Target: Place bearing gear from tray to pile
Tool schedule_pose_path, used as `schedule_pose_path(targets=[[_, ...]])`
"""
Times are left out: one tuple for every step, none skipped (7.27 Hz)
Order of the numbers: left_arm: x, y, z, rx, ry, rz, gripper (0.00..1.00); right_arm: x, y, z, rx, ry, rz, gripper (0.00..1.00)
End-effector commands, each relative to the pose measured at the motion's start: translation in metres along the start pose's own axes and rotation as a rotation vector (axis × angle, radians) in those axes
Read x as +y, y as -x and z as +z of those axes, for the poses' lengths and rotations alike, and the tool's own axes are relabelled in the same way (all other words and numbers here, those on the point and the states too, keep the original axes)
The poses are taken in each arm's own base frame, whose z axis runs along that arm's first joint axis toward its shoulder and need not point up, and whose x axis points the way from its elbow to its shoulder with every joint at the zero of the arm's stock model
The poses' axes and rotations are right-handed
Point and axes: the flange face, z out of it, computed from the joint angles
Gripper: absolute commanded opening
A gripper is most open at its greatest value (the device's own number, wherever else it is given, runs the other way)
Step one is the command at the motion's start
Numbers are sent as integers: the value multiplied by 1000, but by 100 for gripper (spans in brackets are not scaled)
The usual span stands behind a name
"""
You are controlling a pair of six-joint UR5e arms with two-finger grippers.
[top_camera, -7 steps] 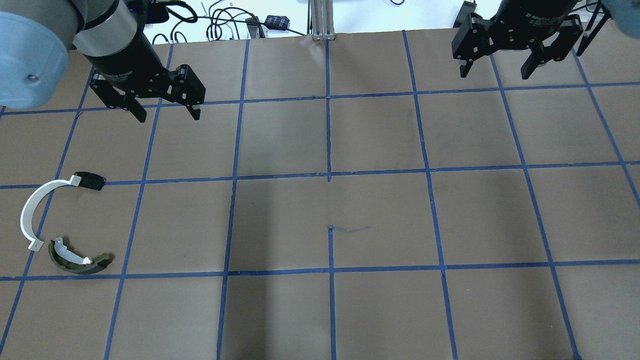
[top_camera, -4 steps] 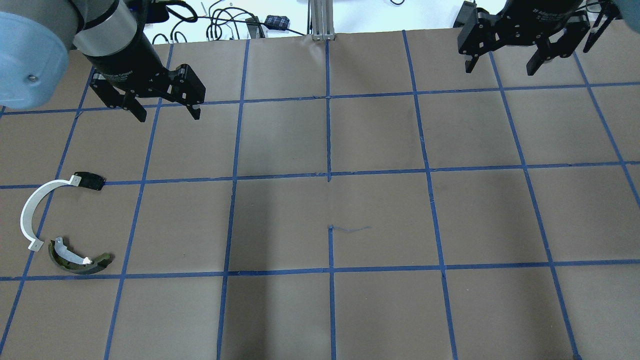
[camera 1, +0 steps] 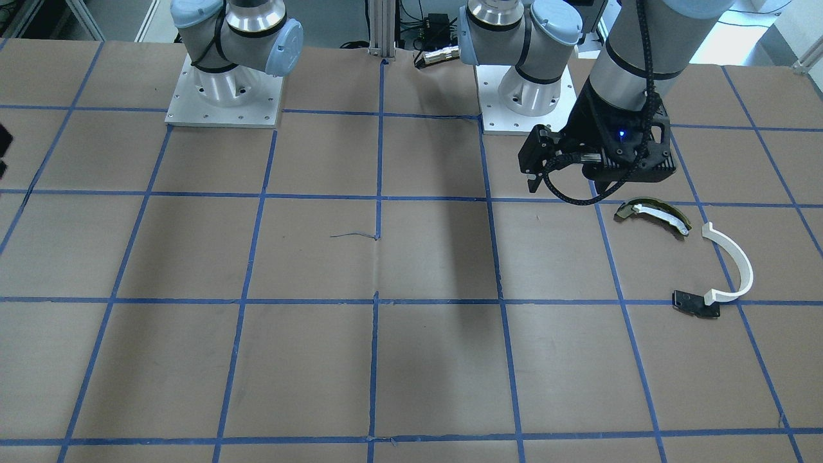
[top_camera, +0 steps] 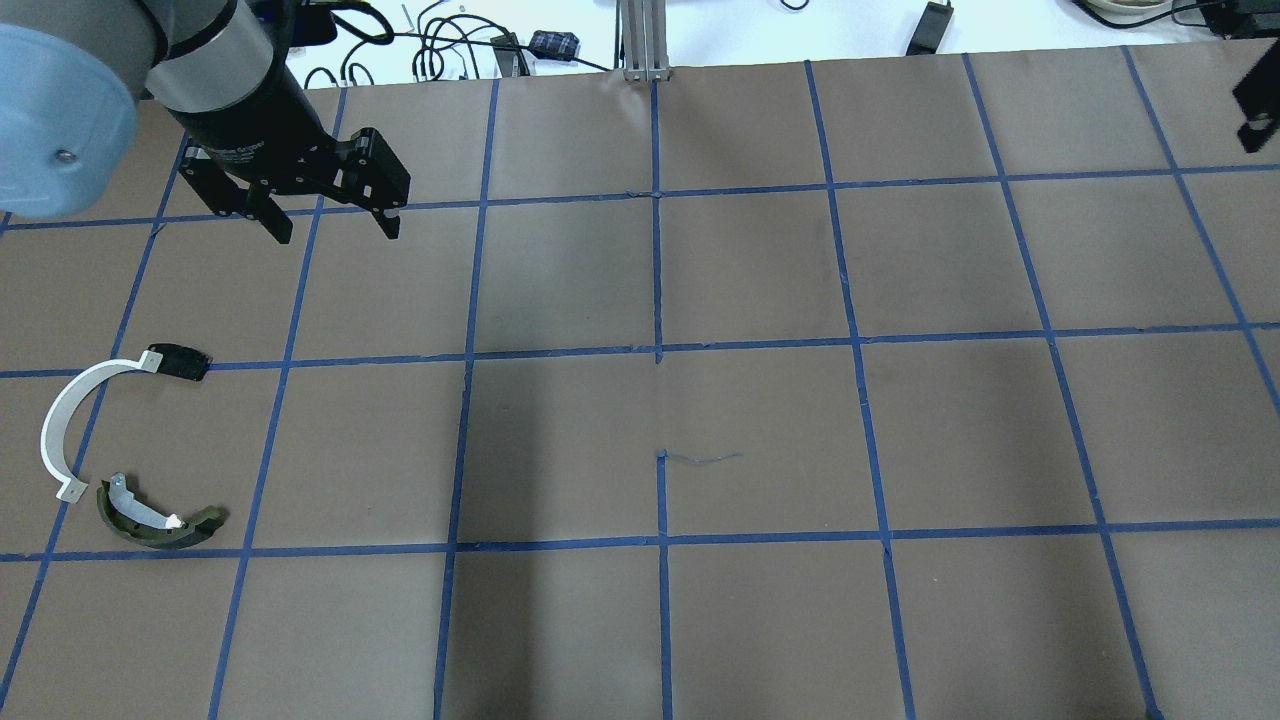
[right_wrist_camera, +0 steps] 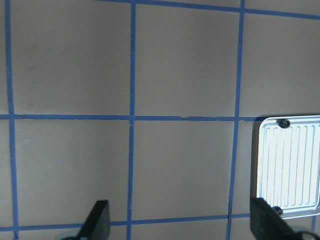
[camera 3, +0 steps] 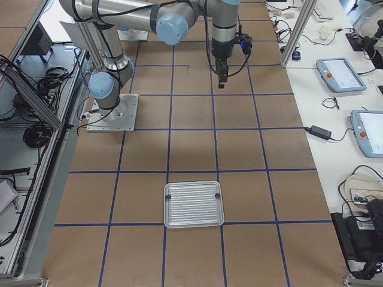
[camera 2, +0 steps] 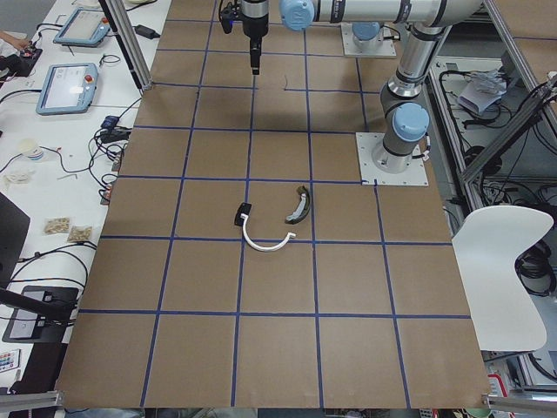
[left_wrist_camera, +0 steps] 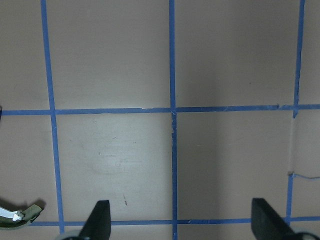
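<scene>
The pile lies at the table's left: a white arc strip (top_camera: 58, 420), an olive-and-white curved piece (top_camera: 150, 522) and a flat black bracket (top_camera: 180, 361). My left gripper (top_camera: 335, 228) hangs open and empty, high above the table, inward of the pile; its wrist view (left_wrist_camera: 182, 222) shows the olive piece's tip (left_wrist_camera: 17, 216). The ribbed metal tray (camera 3: 191, 209) lies at the table's right end with two small dark round parts (camera 3: 168, 197) on its rim. My right gripper (right_wrist_camera: 182, 222) is open and empty, with the tray (right_wrist_camera: 292, 165) at its view's right edge.
Brown paper with blue tape grid lines covers the table. An aluminium post (top_camera: 645, 40) and cables stand at the far edge. Both arm bases (camera 1: 225, 96) sit on the robot's side. Tablets and cables lie on a side bench (camera 3: 341, 75).
My right gripper has moved right and away, nearly out of the overhead view. My left gripper and the pile have not moved.
</scene>
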Motion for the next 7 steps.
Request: schedule_pose_path(targets=[[0,0,1,-1,1,0,100,47,-111,65,-145,14,-88,100],[-1,0,1,1,2,0,100,81,-160,104,-187,11,-151,100],[-1,0,1,-1,2,0,100,101,-204,146,-128,-18,-167,100],[-1,0,1,-1,2,0,100,129,-236,199,-135,-3,-114,100],[-1,1,1,-1,1,-1,100,154,-255,256,-175,-1,-154,100],[-1,0,1,1,-1,0,100,157,-267,297,-123,-19,-228,100],[-3,0,2,1,-5,0,100,154,-276,329,-128,-14,-230,100]])
